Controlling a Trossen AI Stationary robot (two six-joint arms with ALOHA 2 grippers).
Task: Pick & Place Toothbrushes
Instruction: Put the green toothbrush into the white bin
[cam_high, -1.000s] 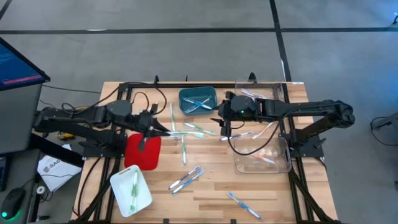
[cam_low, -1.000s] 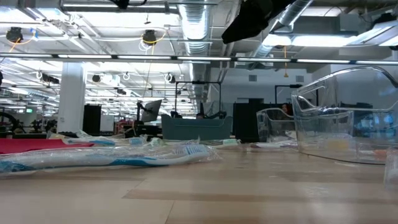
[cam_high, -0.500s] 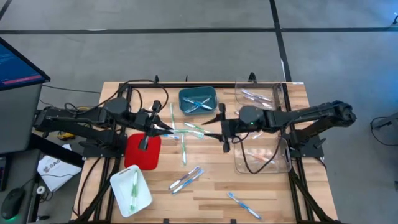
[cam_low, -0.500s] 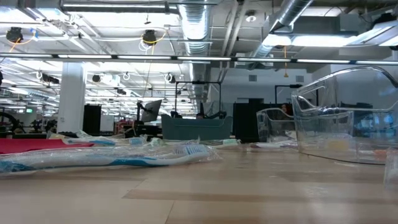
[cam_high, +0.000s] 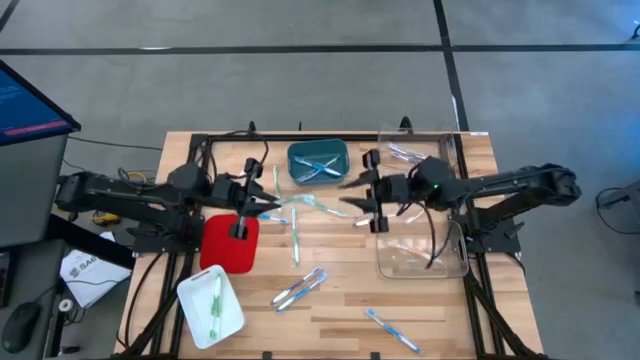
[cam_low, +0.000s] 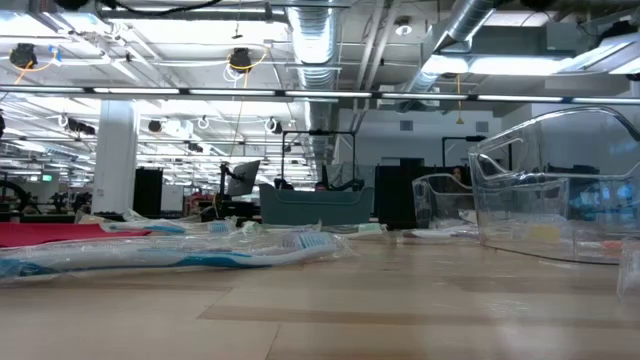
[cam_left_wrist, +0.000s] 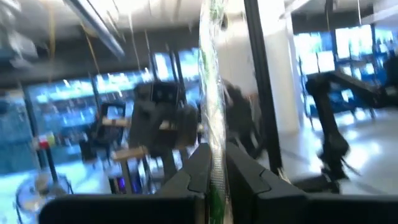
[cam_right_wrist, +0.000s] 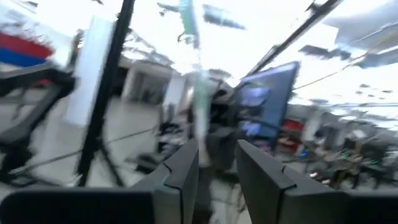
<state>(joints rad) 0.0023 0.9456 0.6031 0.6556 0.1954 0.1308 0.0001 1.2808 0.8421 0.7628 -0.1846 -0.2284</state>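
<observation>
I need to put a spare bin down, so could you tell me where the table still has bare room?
Bare wood lies along the table's near right corner, past the lone blue toothbrush, and between the white tray and the wrapped pair. The centre, between teal bin and clear bin, is crowded.

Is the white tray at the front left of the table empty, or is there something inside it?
Not empty. In the high view the white tray holds one green toothbrush, lying lengthwise inside it.

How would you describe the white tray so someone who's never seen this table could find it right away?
Start at the wooden table and go to its near left corner, below the red tray. The white tray sits there, turned at an angle, with a green toothbrush lying in it. It is the only white container; the others are red, teal or clear.
</observation>
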